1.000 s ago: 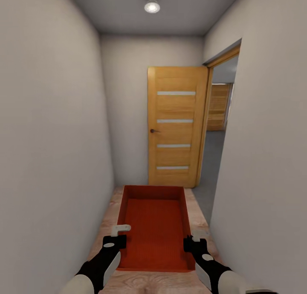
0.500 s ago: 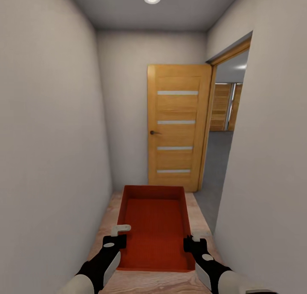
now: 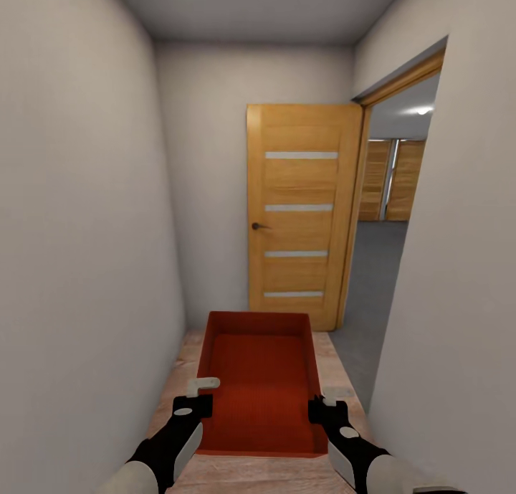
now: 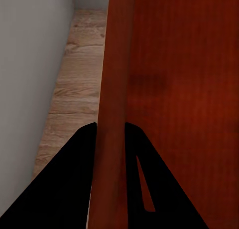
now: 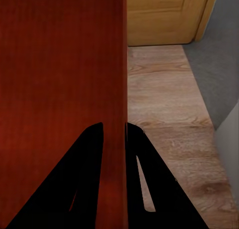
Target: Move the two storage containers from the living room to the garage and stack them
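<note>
Left arm: extended forward and low, white forearm, black wrist. Left pincer (image 3: 198, 395): closed over the left wall of the storage container (image 3: 259, 386), one black finger (image 4: 69, 189) seen on each side of that wall in the left wrist view.

Right arm: extended forward and low, mirrored pose. Right pincer (image 3: 324, 401): clamped over the right wall, fingers (image 5: 84, 179) straddling it.
</note>
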### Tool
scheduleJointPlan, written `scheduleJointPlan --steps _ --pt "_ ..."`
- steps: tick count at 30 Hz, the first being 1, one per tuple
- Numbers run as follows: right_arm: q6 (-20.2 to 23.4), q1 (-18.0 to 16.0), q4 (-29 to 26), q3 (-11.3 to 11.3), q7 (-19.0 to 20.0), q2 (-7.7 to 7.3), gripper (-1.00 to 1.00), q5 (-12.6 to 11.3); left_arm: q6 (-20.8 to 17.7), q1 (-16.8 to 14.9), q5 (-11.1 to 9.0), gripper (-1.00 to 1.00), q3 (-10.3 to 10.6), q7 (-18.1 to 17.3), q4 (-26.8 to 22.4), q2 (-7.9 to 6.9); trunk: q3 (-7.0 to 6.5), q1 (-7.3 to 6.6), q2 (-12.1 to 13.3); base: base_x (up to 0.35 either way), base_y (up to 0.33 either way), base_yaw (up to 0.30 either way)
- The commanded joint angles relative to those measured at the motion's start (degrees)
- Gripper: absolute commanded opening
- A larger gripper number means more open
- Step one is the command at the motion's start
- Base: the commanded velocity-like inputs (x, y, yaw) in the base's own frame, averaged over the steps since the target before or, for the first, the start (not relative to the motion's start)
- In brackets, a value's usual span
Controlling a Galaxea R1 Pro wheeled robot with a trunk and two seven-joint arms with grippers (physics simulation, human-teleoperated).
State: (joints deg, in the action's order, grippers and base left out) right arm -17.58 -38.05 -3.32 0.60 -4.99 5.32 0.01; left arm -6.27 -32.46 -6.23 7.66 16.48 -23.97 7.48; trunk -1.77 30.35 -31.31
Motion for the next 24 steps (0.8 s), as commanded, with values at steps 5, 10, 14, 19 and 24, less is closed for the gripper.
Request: scheduleJointPlan --steps 5,10,14,19,24 --pt "-1.48 -0.01 -0.11 0.54 0.18 -0.66 -1.0 0.34 -0.35 -0.03 -0.9 -1.0 -4.5 0.65 0.04 -1.5 0.01 0.05 -0.03 0.322 0.0 0.0" --pt "-1.49 -0.01 -0.11 0.54 0.16 -0.66 -1.0 0.34 -0.39 -0.03 -0.93 -1.0 -4.5 0.65 0.02 -1.5 0.01 0.05 -0.03 0.322 0.0 0.0" --pt "-1.49 -0.01 -0.11 0.54 0.15 -0.66 -1.0 0.34 -0.37 -0.05 -0.91 -1.0 -4.5 0.65 -0.01 -1.5 0.01 0.05 -0.03 0.322 0.0 0.0" --pt "-1.49 -0.01 -0.11 0.54 0.15 -0.66 -1.0 0.38 -0.33 -0.06 -0.93 -1.0 -4.5 0.65 -0.02 -1.5 0.01 0.05 -0.03 0.322 0.0 0.0" --pt "-1.49 -0.01 -0.11 0.54 0.15 -0.66 -1.0 0.4 -0.32 -0.05 -0.94 -1.0 -4.5 0.65 -0.06 -1.54 0.01 0.05 -0.03 0.322 0.0 0.0"
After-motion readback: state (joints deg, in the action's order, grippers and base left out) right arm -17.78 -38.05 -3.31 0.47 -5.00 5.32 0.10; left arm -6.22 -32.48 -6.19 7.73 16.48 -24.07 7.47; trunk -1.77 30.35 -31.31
